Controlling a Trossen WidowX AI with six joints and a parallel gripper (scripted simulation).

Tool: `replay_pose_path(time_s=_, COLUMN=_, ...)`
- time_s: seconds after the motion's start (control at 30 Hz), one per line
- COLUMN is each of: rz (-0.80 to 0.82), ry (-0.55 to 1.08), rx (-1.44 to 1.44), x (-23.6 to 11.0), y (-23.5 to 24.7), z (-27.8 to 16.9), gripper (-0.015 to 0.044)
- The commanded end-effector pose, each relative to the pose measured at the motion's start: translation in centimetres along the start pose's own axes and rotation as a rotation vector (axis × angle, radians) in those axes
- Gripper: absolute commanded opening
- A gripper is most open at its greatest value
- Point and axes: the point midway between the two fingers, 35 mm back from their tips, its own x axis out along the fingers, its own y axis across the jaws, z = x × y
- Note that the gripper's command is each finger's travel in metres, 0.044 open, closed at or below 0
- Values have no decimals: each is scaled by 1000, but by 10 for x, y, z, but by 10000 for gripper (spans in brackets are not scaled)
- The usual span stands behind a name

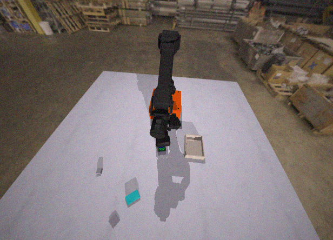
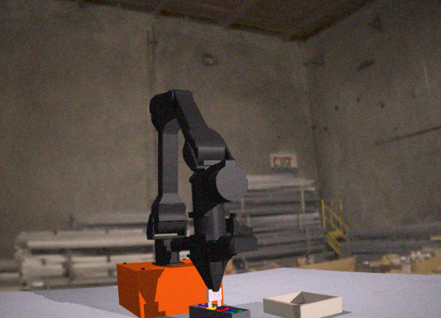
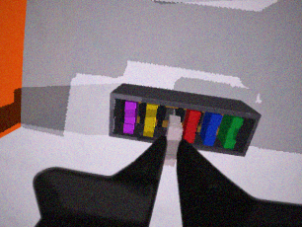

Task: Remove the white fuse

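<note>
My gripper (image 2: 215, 290) (image 3: 171, 143) is shut on the white fuse (image 2: 215, 296) (image 3: 174, 130), gripping its upper part. The fuse is upright, with its two prongs pointing down, raised above its slot in the dark fuse block (image 2: 220, 313) (image 3: 183, 96). The prong tips look just above the block's top; the exact gap is hard to tell. The slot between the yellow fuse (image 3: 150, 119) and the red fuse (image 3: 191, 126) shows bare brass contacts. The beige tray (image 1: 194, 157) (image 2: 280, 306) is empty and stands beside the block, to its right in the top and exterior views.
Purple (image 3: 130, 117), blue (image 3: 211, 129) and green (image 3: 232, 132) fuses also sit in the block. The orange base (image 1: 177, 98) (image 2: 179, 288) is behind. A teal piece (image 1: 132, 197) and two small grey pieces (image 1: 99, 171) (image 1: 114, 219) lie at the front left.
</note>
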Motion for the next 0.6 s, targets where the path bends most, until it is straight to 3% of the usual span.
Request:
replay_pose_path(time_s=0.0, rz=-1, ry=4, rx=-5, x=-3, y=0, z=-1, gripper=0)
replay_pose_path(time_s=0.57, rz=-1, ry=4, rx=-5, x=-25, y=0, z=-1, gripper=0)
